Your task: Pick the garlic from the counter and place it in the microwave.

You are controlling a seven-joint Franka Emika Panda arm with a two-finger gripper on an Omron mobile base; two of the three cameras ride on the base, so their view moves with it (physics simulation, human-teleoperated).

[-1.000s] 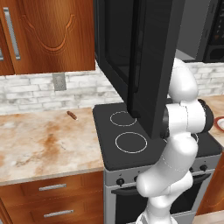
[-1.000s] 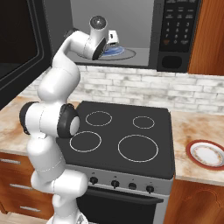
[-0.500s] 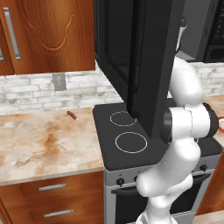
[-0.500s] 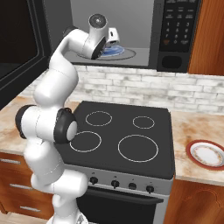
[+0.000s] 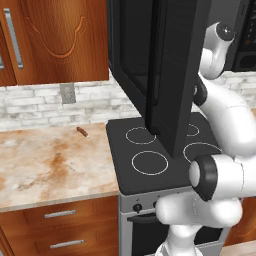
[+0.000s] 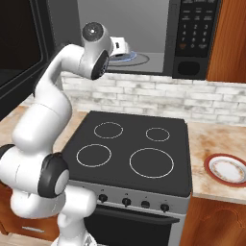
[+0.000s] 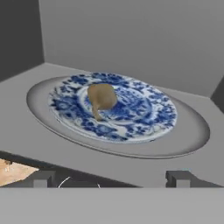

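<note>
Hand view: lumpy tan garlic (image 7: 101, 97), seemingly on glossy patterned plate (image 7: 144, 118).

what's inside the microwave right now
A blue-patterned plate lies on the grey turntable inside the microwave, with the brown garlic resting on the plate. The garlic's underside is hidden.

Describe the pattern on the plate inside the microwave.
A blue and white floral pattern on the plate, with the garlic lying on it; clearest in the hand view.
</note>
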